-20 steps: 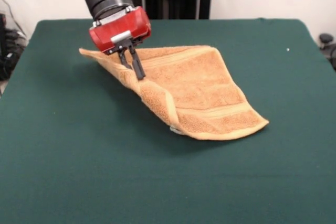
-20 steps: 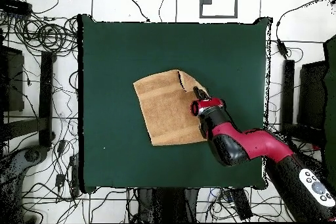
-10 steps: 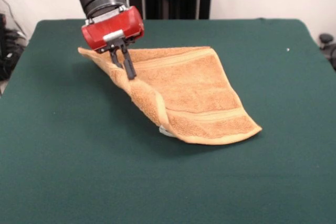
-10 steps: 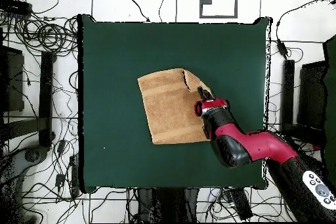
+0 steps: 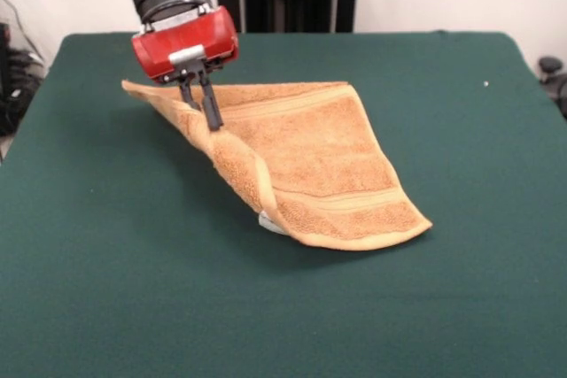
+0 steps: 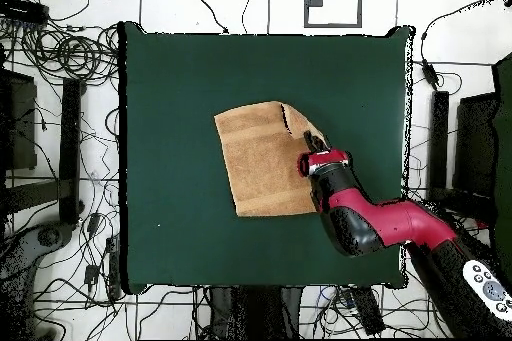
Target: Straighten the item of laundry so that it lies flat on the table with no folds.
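The orange-tan towel (image 5: 319, 157) lies on the dark green table (image 5: 133, 289), with its left edge lifted off the surface in a raised fold. My gripper (image 5: 211, 119) is shut on that lifted edge, its black fingers pinching the cloth below the red head. The towel's right part rests flat, its ribbed bands showing. A small white tag (image 5: 269, 223) peeks out under the near folded edge. In the overhead view the towel (image 6: 262, 162) sits near the table's middle, and the gripper (image 6: 310, 143) holds its right edge.
Green table (image 6: 180, 77) surface stretches wide on all sides of the towel. Cables and stands lie on the floor around the table. A small white speck (image 5: 485, 84) sits on the table at the far right.
My gripper has carried the held towel edge leftward in the front view. The whole towel has slid that way with it.
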### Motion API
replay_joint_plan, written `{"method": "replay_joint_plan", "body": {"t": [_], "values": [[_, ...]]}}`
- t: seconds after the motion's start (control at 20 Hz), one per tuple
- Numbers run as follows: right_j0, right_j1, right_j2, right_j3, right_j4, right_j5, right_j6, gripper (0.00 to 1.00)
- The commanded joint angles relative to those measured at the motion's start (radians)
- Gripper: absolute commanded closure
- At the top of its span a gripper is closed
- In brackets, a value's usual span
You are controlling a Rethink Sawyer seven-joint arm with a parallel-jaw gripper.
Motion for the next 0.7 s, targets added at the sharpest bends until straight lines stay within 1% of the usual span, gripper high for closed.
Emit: {"method": "replay_joint_plan", "body": {"t": [0.05, 0.1, 0.2, 0.25, 0.3, 0.4, 0.5, 0.65, 0.7], "values": [[-0.011, 0.123, 0.013, -0.062, 0.058, 0.119, 0.134, 1.0], [-0.052, 0.2, 0.041, -0.07, 0.107, 0.211, 0.121, 1.0], [-0.093, 0.276, 0.073, -0.084, 0.142, 0.281, 0.082, 1.0], [-0.099, 0.292, 0.072, -0.088, 0.153, 0.29, 0.072, 1.0], [-0.105, 0.311, 0.066, -0.091, 0.183, 0.312, 0.069, 1.0], [-0.109, 0.325, 0.051, -0.092, 0.215, 0.324, 0.066, 1.0], [-0.106, 0.324, 0.045, -0.093, 0.227, 0.321, 0.058, 1.0], [-0.091, 0.297, 0.035, -0.086, 0.213, 0.287, 0.054, 1.0], [-0.079, 0.272, 0.025, -0.079, 0.203, 0.259, 0.063, 1.0]]}}
